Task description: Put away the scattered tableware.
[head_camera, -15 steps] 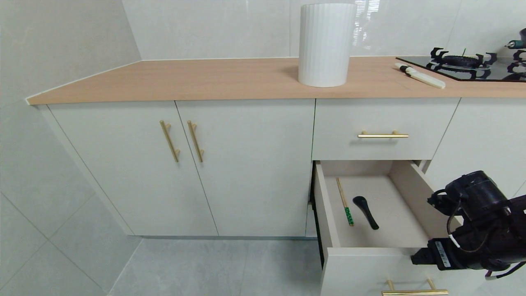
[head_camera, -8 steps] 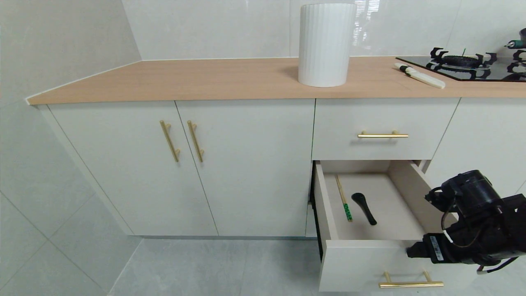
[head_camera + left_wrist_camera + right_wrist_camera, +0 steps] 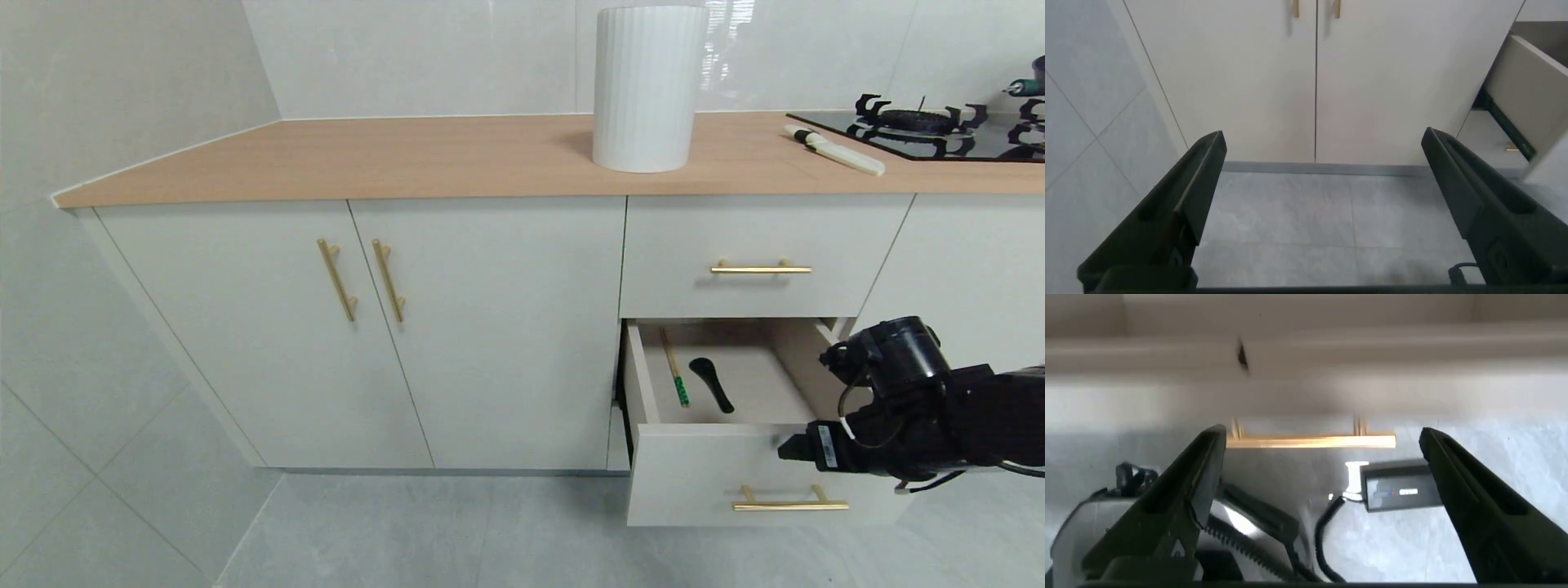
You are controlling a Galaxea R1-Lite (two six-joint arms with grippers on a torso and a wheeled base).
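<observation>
my left gripper hangs low over the floor tiles with its fingers spread wide and nothing between them, facing the double cabinet doors under the left half of the countertop. both doors are shut, their two gold handles side by side at the middle seam.

further right, a tall white ribbed container stands upright on the counter, nearer the front edge than the back wall and above the seam where the doors meet the drawers. the upper drawer below it is closed. the lower drawer is partly pulled out. the chopsticks lie along its left wall with the green end toward the front. the black spoon lies just to their right, apart from them, with its bowl toward the back.

my right gripper is at the right part of that drawer's front panel, just above the gold handle. its fingers are apart and hold nothing; i cannot tell whether it touches the panel.

on the counter's right end a white knife lies near the front edge, just beside the black stove.
</observation>
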